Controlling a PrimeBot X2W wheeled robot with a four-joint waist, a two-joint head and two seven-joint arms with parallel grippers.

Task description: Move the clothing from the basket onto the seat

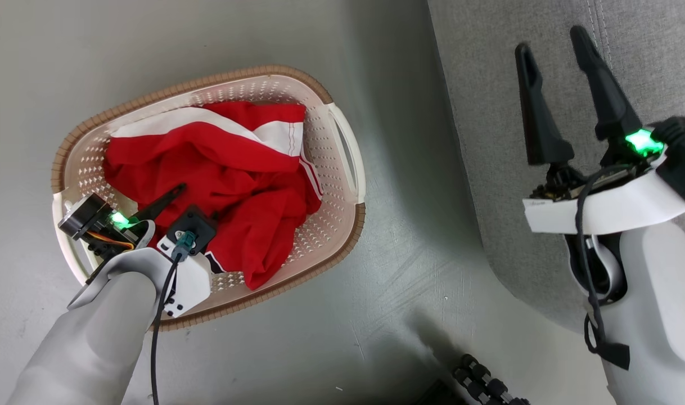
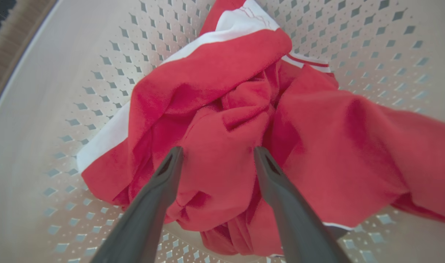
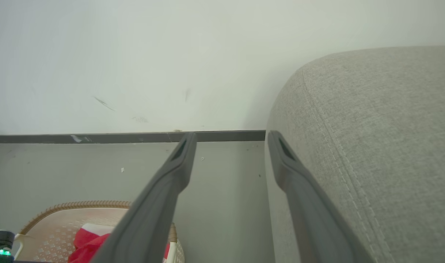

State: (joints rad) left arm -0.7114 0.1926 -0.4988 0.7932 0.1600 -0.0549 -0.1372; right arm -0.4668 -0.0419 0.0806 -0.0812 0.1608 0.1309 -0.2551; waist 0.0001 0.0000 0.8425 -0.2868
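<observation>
Red clothing [image 2: 222,120] bunches under the spread-apart left fingers [image 2: 160,186]; a shallow pinch (right fingers [image 1: 536,112] apart too) could spill it short of the seat [image 1: 472,67].

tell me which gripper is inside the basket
The left gripper, open over the red clothing; the right gripper is by the grey seat.

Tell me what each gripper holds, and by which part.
Nothing is held. The left gripper is open over the red jersey in the basket; the right gripper is open, empty, by the sofa.
</observation>
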